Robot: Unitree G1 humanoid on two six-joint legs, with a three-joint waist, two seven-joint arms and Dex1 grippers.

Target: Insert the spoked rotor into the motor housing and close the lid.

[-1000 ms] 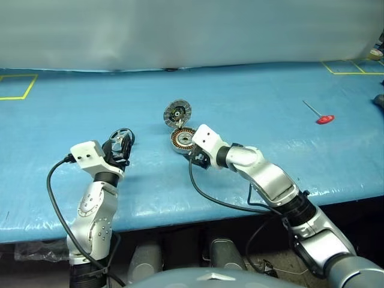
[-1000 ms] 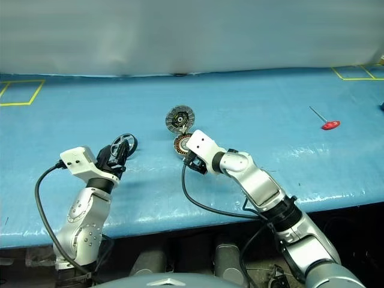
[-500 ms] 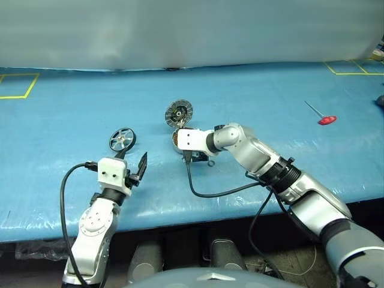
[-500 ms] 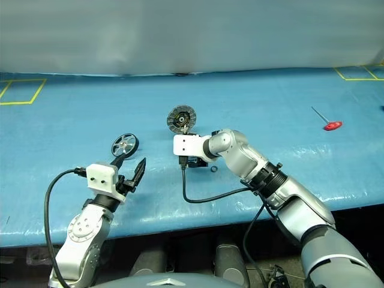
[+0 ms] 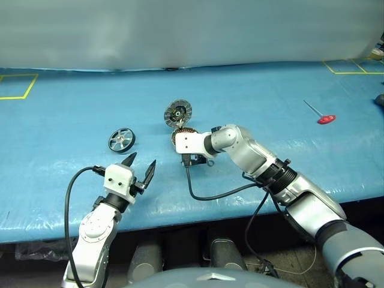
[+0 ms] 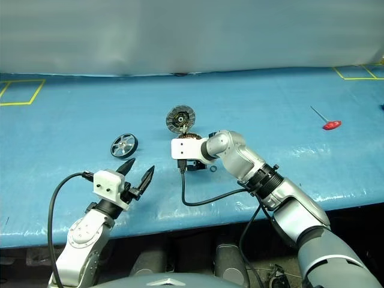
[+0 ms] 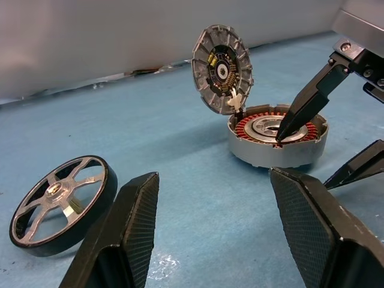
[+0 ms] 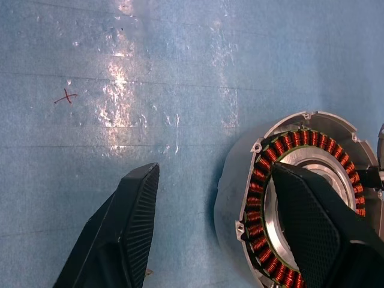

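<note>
Your spoked rotor (image 5: 121, 140) lies tilted on the blue surface (image 5: 72, 120), loose, off to the left of the motor housing (image 7: 277, 135) and well apart from it. The housing sits on the surface with its copper windings facing up, and its lid (image 5: 178, 111) stands tilted open at the far edge. Your right tool (image 7: 324, 141) is open, one finger reaching down into the housing's centre and the other outside its wall. Your left tool (image 5: 139, 167) is open and empty, just short of the rotor. A red-handled tool (image 5: 319, 113) lies far right.
</note>
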